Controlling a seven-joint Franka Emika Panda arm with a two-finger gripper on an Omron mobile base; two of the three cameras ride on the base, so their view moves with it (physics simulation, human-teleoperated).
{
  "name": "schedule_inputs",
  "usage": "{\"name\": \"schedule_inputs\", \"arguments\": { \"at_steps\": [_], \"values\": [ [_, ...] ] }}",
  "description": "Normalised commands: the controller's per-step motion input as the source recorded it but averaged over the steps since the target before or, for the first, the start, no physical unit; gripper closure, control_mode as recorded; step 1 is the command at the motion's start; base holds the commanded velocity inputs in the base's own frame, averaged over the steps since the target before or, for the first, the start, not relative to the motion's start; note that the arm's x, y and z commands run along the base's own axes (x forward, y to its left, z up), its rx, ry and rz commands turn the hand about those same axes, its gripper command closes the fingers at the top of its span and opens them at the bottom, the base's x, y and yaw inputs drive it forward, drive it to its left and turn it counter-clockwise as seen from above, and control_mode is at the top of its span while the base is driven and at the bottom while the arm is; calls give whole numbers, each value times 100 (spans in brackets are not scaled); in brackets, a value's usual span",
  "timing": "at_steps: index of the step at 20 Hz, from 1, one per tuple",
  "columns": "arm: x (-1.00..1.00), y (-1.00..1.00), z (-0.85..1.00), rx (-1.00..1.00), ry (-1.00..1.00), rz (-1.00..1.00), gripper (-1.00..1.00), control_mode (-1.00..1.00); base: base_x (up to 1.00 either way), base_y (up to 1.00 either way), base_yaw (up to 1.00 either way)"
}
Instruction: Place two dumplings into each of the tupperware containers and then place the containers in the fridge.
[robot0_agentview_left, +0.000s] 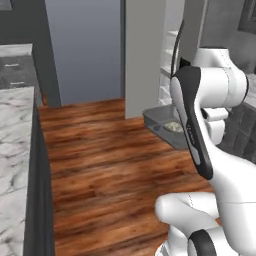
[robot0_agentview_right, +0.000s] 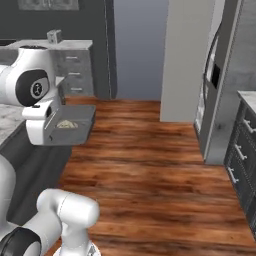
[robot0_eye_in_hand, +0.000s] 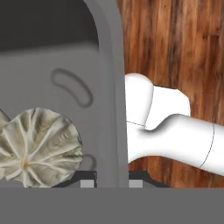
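- The robot holds one of the tupperware containers up in the air, over the brown wood floor.
- The tray is grey and shallow, with rounded corners. It sits about level.
- In the left base view the white and dark arm hides the near end of the tray. The far end sticks out to the left of the arm.
- In the right base view the tray sticks out to the right of the white hand.
- The fingers are pressed nearly together and pinch the side wall of the tray. In the hand view the two small tips sit on either side of that wall.
- A pale dumpling with a folded top lies inside the tray, close to the pinched wall. A bit of a second one peeks in at the left edge of the hand view.
- In both base views the dumplings look like one small pale heap in the tray.
- The fridge stands tall and grey at the right of the right base view, well apart from the tray.
- A counter with a white marble top runs down the left side of the left base view.
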Motion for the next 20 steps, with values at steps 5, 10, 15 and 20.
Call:
{"name": "schedule_inputs", "arguments": {
  "at_steps": [5,10,15,20],
  "values": [
    [0,0,0,0,0,0,100,100,100,0,-29],
    [0,0,0,0,0,0,100,100,100,28,-45],
    [0,0,0,0,0,0,100,100,97,62,-56],
    [0,0,0,0,0,0,100,100,89,74,-62]
  ]
}}
